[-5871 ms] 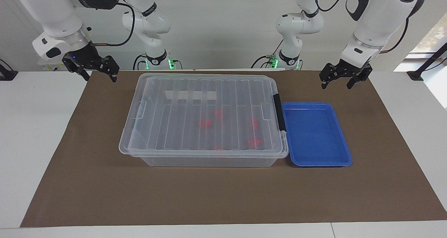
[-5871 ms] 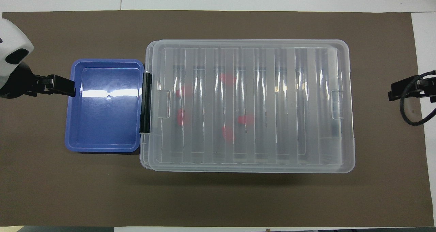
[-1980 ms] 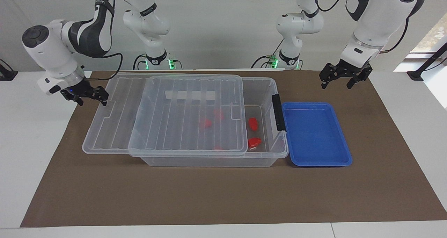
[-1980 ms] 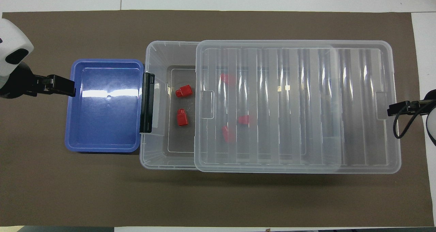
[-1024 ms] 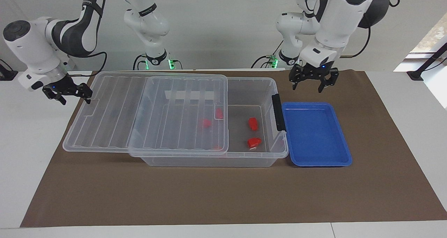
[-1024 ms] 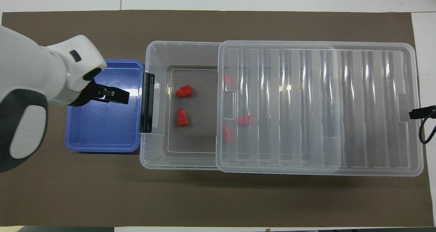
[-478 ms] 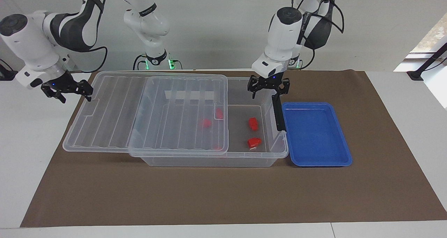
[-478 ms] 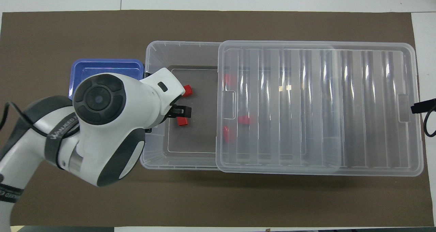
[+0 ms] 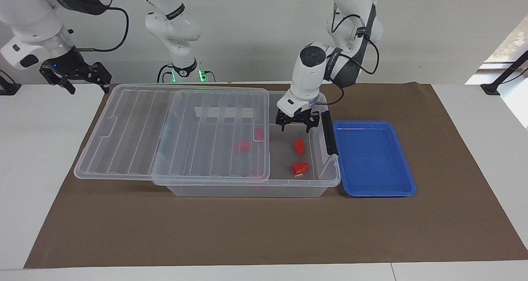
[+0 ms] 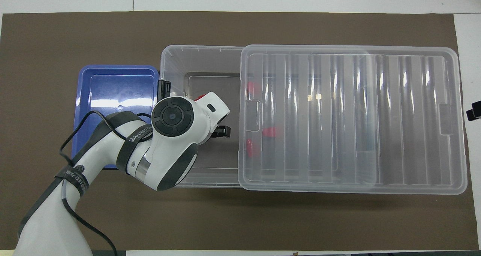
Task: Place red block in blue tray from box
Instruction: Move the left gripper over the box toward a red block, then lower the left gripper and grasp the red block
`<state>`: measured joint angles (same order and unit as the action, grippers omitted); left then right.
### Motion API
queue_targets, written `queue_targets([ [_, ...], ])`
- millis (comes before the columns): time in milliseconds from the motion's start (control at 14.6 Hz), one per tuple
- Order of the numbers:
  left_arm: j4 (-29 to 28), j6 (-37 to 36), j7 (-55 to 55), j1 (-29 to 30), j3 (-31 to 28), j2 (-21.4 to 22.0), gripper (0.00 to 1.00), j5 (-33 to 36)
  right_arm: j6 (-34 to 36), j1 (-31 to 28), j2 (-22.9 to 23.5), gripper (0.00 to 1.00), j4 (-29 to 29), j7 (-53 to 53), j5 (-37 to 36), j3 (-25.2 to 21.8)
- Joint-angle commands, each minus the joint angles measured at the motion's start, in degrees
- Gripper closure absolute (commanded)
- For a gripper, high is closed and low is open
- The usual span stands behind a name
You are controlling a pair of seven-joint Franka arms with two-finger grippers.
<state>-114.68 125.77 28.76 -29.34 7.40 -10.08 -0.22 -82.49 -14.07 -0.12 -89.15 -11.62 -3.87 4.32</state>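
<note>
Over the open end of the box [image 9: 313, 107], the left gripper [image 9: 295, 126] is hanging with fingers apart, above a red block [image 9: 299, 146]. Beside the box, the blue tray [image 9: 402, 165] is sitting. By the lid's [image 9: 136, 136] corner, the right gripper [image 9: 78, 79] is waiting, open.

Bright, even light, sharp focus — soft shadows, glare streaks on clear lid [image 10: 353, 117]

Red block [image 9: 298, 146]: bright red. Blue tray [image 9: 373, 159]: solid blue. Box [image 9: 247, 188]: clear, with ribbed clear lid [image 9: 173, 132] and black latch [image 9: 327, 133]. Mat [image 9: 264, 227]: plain brown. Desk [image 9: 33, 157]: white.
</note>
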Motion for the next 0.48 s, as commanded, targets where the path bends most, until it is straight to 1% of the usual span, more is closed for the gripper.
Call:
queue_targets([
  [0, -2.4, 3.6, 3.8, -1.4, -0.8, -1.5, 0.00, 1.0, 1.5, 0.8, -0.9, 0.00, -0.1, 2.1, 1.5, 0.5],
  [205, -4.7, 5.4, 8.6, -1.2, -0.9, -1.3, 0.00, 1.9, 2.9, 2.6, -4.6, 0.00, -4.3, 6.2, 1.5, 0.6],
  [273, -4.8, 5.4, 10.4, -1.2, -0.9, -1.3, 0.00, 1.9, 2.6, 4.2, -4.7, 0.00, -4.5, 7.2, 1.5, 0.5],
  [410, -5.4, 6.2, 12.5, -1.1, -1.0, -1.4, 0.00, 2.1, 2.4, 4.6, -4.8, 0.00, -4.5, 7.7, 1.5, 0.5],
])
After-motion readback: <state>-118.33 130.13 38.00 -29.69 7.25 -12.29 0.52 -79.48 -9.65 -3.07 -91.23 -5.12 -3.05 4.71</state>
